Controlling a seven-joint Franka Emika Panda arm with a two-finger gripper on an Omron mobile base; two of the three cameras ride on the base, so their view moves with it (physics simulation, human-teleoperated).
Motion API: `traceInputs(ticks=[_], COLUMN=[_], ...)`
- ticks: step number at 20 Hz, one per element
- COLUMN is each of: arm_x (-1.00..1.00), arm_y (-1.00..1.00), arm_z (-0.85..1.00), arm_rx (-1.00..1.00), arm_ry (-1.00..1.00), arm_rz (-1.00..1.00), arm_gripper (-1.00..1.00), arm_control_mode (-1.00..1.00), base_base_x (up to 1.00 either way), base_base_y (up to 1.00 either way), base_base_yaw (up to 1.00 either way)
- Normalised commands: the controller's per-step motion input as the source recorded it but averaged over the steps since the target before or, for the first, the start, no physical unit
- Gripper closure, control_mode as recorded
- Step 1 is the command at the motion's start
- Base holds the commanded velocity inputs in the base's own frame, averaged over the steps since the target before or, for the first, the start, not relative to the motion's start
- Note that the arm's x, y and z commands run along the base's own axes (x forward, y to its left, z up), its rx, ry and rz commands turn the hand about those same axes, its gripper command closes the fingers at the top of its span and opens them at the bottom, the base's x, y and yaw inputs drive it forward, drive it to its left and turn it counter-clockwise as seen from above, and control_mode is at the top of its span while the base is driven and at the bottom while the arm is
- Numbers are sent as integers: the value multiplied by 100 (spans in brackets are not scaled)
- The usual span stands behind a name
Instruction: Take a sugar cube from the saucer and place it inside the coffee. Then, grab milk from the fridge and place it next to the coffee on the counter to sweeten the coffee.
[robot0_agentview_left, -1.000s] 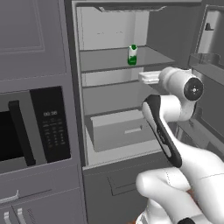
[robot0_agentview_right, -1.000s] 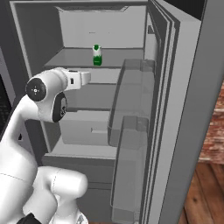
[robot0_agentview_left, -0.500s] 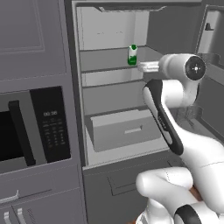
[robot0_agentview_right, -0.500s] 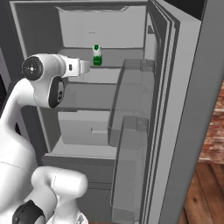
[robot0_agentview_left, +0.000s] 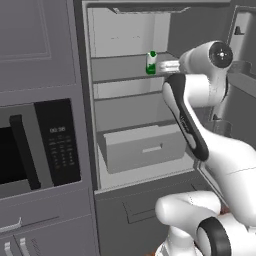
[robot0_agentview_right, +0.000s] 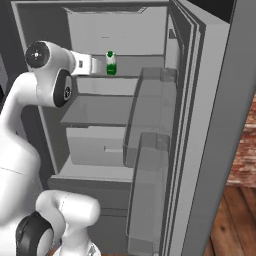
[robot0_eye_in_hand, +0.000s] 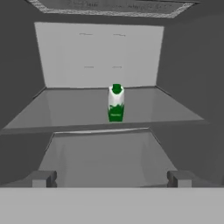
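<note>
The spread, empty two-finger gripper (robot0_eye_in_hand: 112, 178) has been raised level with the small white green-capped milk container (robot0_eye_in_hand: 116, 103), readying the grasp.

Arm raised high, forearm slanting steeply upward, wrist extended forward. Tool (robot0_eye_in_hand: 112, 178) held level, fingers (robot0_eye_in_hand: 43, 178) spread wide apart, nothing gripped between them.

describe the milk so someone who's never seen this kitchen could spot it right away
Look inside the open grey fridge, right of the black-fronted microwave, at its top shelf. The milk stands upright there alone: a small white container with green label and cap, the only colored item inside.
</note>
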Motion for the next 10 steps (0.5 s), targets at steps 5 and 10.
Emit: traceInputs(ticks=[5, 10], arm_x=[39, 44], arm_y=[0, 0], arm_z=[-9, -5], arm_rx=[0, 0], arm_ry=[1, 0], arm_rz=[0, 0], arm_gripper=[-100, -100], arm_control_mode=[-100, -100], base_base_x=[0, 0], base_base_y=[0, 0], base_base_yaw=[0, 0])
